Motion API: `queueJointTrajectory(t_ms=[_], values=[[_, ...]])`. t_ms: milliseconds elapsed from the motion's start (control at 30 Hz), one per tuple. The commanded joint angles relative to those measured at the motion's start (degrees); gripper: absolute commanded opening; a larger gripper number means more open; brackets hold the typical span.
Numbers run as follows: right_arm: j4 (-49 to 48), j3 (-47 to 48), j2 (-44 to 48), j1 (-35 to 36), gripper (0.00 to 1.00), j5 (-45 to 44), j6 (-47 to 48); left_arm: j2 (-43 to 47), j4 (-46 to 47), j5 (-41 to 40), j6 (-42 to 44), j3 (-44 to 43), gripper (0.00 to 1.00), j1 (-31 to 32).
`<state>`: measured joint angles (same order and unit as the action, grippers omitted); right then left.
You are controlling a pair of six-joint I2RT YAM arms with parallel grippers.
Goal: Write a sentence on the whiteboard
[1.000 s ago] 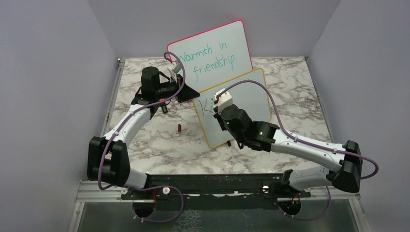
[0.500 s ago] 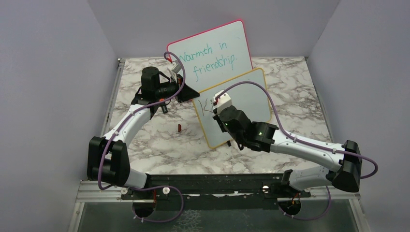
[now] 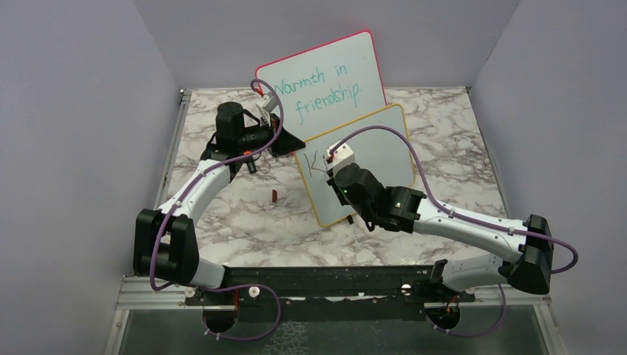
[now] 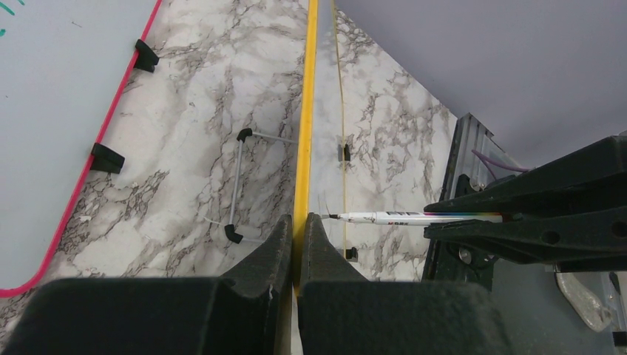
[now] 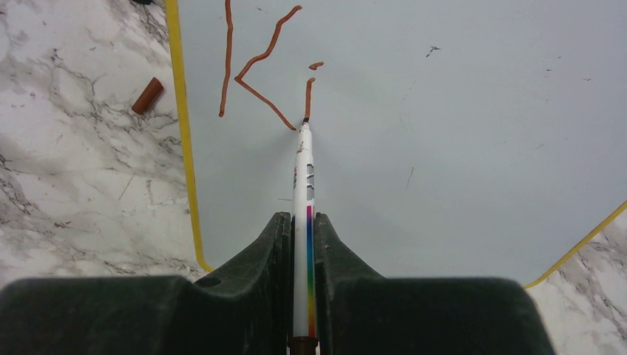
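The marbled worktop (image 3: 458,170) took up the middle of my overhead view. At its far edge the pink-red-framed board (image 3: 325,74) leaned back, teal writing on it. Just in front of that, around the middle of the worktop, stood the whiteboard (image 3: 377,157) with its yellow-orange frame, its face turned toward the near right corner. From above I could not tell whether all its feet sat on the marble.

The left arm reached in from the near left corner. Its end effector (image 4: 296,222) was pressed together on the whiteboard's top frame edge at its left corner, one finger on each side of the yellow strip. The right arm came across from the near right corner, its end effector (image 5: 302,218) pinching a white marker (image 5: 303,163) with a rainbow stripe. The marker's tip touched the board's upper left area.

Of the sentence (image 5: 225,66), only a reddish-brown "K" and a dotted "i" showed, the tip sitting at the foot of the "i". A small brown cap (image 3: 275,195) lay on the marble beside the whiteboard's left edge.
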<state>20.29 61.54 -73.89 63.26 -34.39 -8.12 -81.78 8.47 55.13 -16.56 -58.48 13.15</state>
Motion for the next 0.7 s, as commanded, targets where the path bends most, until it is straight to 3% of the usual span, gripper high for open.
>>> queueJointTrajectory(t_ms=[0,300,667], values=[[1.89,1.08,-0.29,-0.25,0.01,1.36,-1.11,-1.04,-3.54,0.94,1.99,-0.06,0.00,0.58],[-2.89,-0.37,3.78,-0.33,0.01,-2.69,0.71,-1.02,-3.72,0.94,2.05,-0.02,0.00,0.58],[-6.53,-0.72,3.03,-1.71,0.01,-1.57,2.11,-1.02,-3.81,1.03,2.14,-0.03,0.00,0.65]])
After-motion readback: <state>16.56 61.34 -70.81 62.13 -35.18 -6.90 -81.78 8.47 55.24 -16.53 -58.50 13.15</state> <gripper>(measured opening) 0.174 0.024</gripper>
